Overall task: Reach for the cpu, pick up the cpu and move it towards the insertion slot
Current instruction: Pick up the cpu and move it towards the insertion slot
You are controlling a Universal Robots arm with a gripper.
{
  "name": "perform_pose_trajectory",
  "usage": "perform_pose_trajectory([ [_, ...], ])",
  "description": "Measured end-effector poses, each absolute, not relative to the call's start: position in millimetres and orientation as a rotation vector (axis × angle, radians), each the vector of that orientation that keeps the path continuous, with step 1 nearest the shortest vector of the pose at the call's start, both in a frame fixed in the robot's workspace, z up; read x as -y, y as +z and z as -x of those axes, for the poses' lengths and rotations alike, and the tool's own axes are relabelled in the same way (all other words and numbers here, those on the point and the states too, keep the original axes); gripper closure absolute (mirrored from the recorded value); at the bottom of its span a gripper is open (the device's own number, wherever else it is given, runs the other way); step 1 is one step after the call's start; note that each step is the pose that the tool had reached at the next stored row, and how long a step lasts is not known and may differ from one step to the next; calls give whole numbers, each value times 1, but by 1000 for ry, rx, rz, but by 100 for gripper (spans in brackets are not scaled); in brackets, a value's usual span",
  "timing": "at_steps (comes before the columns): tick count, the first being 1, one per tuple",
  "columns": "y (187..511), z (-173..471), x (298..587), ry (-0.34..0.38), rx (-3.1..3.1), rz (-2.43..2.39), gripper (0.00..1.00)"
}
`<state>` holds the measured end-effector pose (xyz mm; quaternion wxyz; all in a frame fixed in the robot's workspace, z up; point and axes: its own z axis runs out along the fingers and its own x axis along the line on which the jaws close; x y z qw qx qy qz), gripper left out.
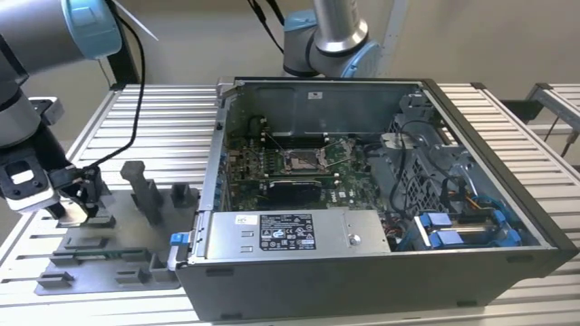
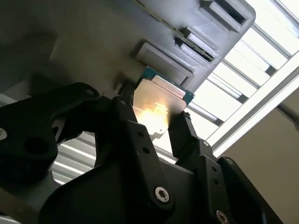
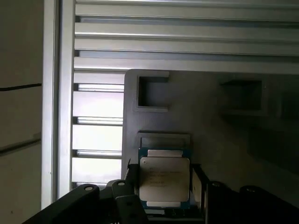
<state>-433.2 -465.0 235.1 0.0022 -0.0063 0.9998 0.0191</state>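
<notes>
The jaws are clamped on the cpu (image 3: pixel 164 179), one black finger against each of two opposite edges. In both wrist views the gripper (image 3: pixel 164 186) grips the small square chip with its silver face towards the cameras. Glare washes out part of that face in the second wrist view (image 2: pixel 158 105), where a thin blue-green edge peeks out round the metal. The fingers (image 3: pixel 131 183) cover the chip's two gripped sides and the gripper body cuts off its near edge. Whether the chip rests on the grey fixture plate (image 3: pixel 210 126) or sits just above it cannot be told.

The chip lies over the plate, just beside a shallow rectangular pocket (image 3: pixel 163 140) near one edge of the plate.

In the exterior view the gripper (image 1: pixel 73 204) hangs over the plate (image 1: pixel 118 238), and the chip itself shows as a small pale square between the dark fingers. The arm (image 1: pixel 27 81) above it is cut off by the frame. The insertion slot (image 1: pixel 303 161), with its shiny frame, sits well apart from the plate, inside the open computer case (image 1: pixel 381 272) that stands just beside the plate. Both plate and case rest on a slatted metal table (image 1: pixel 136 115).
</notes>
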Motion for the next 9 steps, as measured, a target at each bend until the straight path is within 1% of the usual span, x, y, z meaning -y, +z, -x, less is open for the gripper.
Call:
perform_pose_trajectory([
  [5,256,433,465,60,-3137,20,100],
  [9,260,433,465,61,-3136,20,100],
])
